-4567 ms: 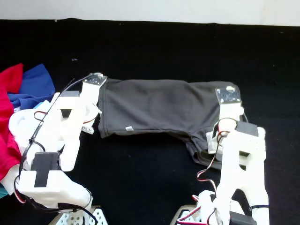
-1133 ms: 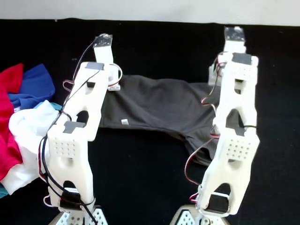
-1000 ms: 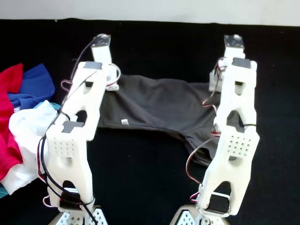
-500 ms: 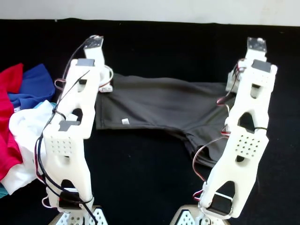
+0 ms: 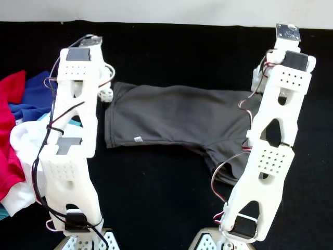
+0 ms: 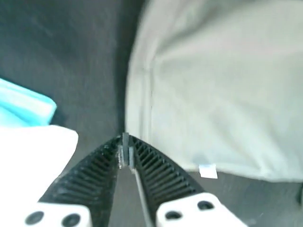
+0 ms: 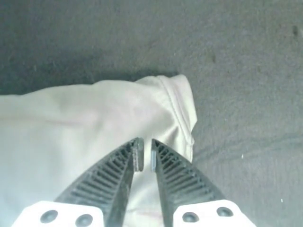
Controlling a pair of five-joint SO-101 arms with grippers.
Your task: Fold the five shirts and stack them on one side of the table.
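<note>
- Presently, grey shirt (image 5: 177, 117): we log it flat mid-counter (image 5: 156, 208), between both arms, with one flap trailing toward the right arm's base.
- Left jaws: pressed together, empty, just beside the shirt's side edge.
- Right jaws: all but closed, a thin slit, empty, above the opposite corner.
- Remaining shirts (image 5: 21, 130): heaped unfolded at the counter's left edge.
- Handling, in our judgement: pinch both corners low, lift evenly, square the trailing flap first.
</note>
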